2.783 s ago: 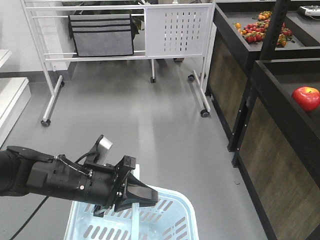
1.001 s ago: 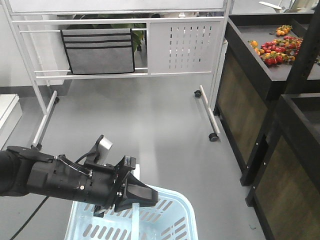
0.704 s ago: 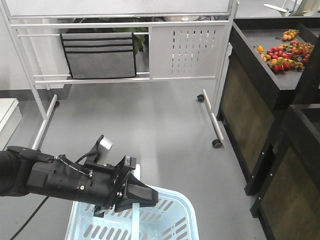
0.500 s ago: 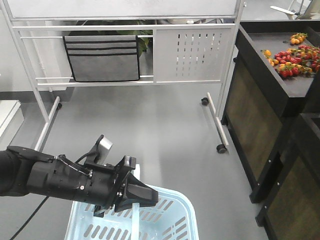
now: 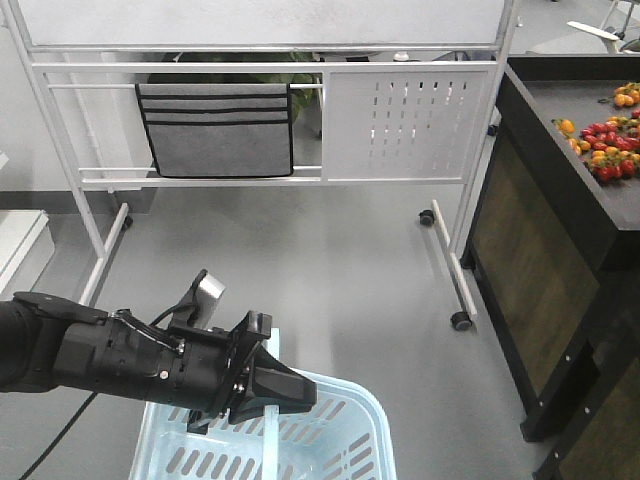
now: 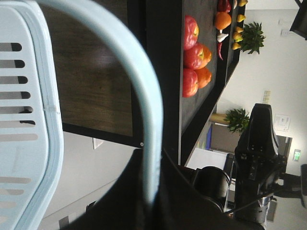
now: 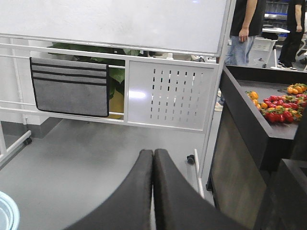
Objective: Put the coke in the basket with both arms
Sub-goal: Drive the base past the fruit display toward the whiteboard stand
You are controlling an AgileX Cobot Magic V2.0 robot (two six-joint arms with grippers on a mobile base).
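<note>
The pale blue basket hangs at the bottom of the front view, over the grey floor. My left gripper is shut on the basket's swing handle. In the left wrist view the handle curves down between the black jaws of the left gripper, with the slotted basket rim at left. My right gripper shows in its own wrist view and at the right of the left wrist view, shut with its two fingers pressed together on nothing. The coke is out of view.
A white wheeled whiteboard frame with a grey fabric pocket stands ahead. A black produce stand with small tomatoes is at right. Apples lie on a shelf. People stand beyond.
The whole background has slid rightward in the front view: the black stand and whiteboard frame sit further right, and an apple shelf has left the frame. Arm and basket hold the same place.
</note>
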